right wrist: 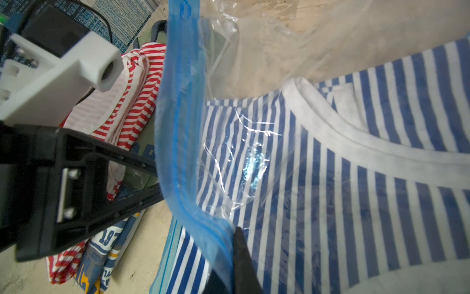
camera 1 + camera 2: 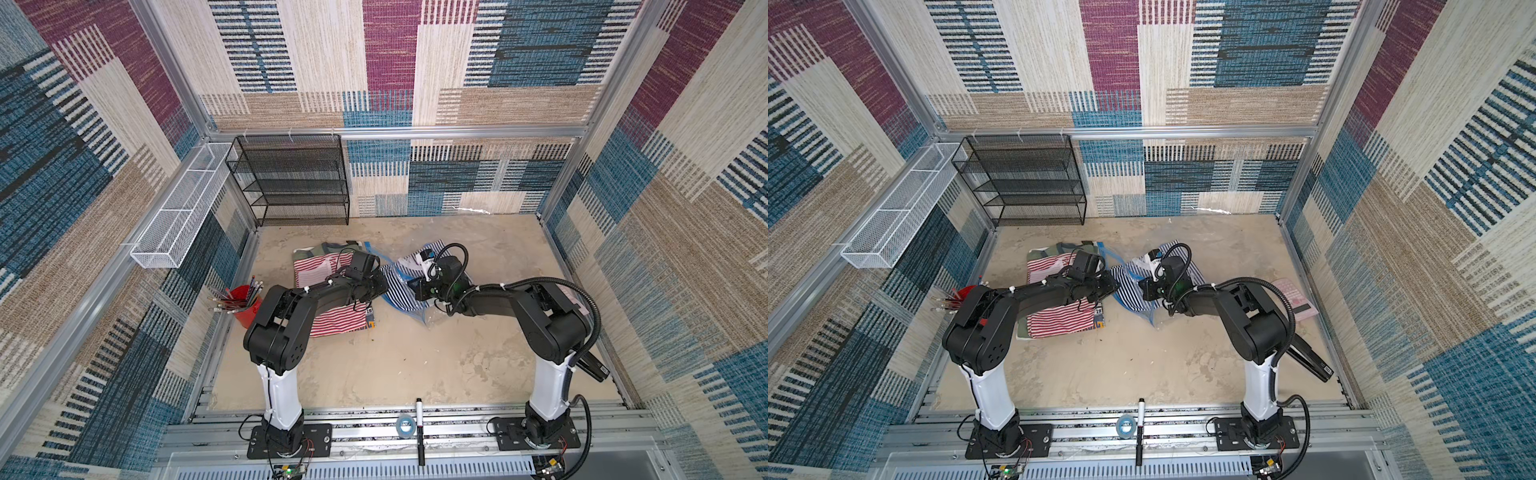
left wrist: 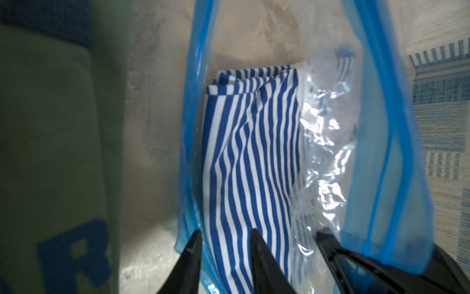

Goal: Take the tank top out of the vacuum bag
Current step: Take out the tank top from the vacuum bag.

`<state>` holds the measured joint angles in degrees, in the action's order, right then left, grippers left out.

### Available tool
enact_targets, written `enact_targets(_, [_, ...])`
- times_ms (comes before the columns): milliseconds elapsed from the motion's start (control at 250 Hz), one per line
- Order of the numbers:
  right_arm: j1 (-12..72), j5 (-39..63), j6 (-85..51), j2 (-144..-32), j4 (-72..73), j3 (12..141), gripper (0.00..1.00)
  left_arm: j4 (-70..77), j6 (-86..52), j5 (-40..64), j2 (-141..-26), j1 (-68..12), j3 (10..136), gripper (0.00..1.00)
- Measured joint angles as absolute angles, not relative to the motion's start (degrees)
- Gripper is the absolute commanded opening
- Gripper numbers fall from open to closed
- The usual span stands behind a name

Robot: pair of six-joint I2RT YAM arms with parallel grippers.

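Surface: beige mottled tabletop (image 2: 415, 353); red-and-white striped folded clothes pile (image 2: 336, 320) just beside the bag.
Bag: clear crinkly plastic vacuum bag (image 3: 328, 142) w/ blue zip strip, mid-table, mouth open.
Top: blue-and-white striped cotton tank top (image 3: 251, 142), inside bag, near end at mouth.
R gripper (image 1: 232, 257): clamped on upper zip lip.
L gripper (image 3: 225, 250): jaws part-way apart astride top; can't tell if pinching.
Risk: L may nip lower film w/ cloth, so bag drags along; slick lip could slip from R.
Room: patchwork woven wall panels (image 2: 390, 62); black mesh rack (image 2: 291, 178) at back.

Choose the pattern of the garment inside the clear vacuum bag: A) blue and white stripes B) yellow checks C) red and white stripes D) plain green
A: the tank top inside the vacuum bag has blue and white stripes; the red-striped garment lies outside it.
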<state>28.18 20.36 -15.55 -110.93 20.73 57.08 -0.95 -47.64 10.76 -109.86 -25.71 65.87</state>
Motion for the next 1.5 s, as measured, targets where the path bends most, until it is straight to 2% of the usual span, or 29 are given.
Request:
enact_targets(1332, [28.16,20.4,-15.53,-111.31,20.67,57.47,0.0,1.96,-47.79,13.52,-115.59,-25.52,69.8,0.35])
enact_targets(1499, [28.16,20.4,-15.53,-111.31,20.69,57.47,0.0,2.46,-47.81,13.8,-116.53,-25.5,70.41,0.2])
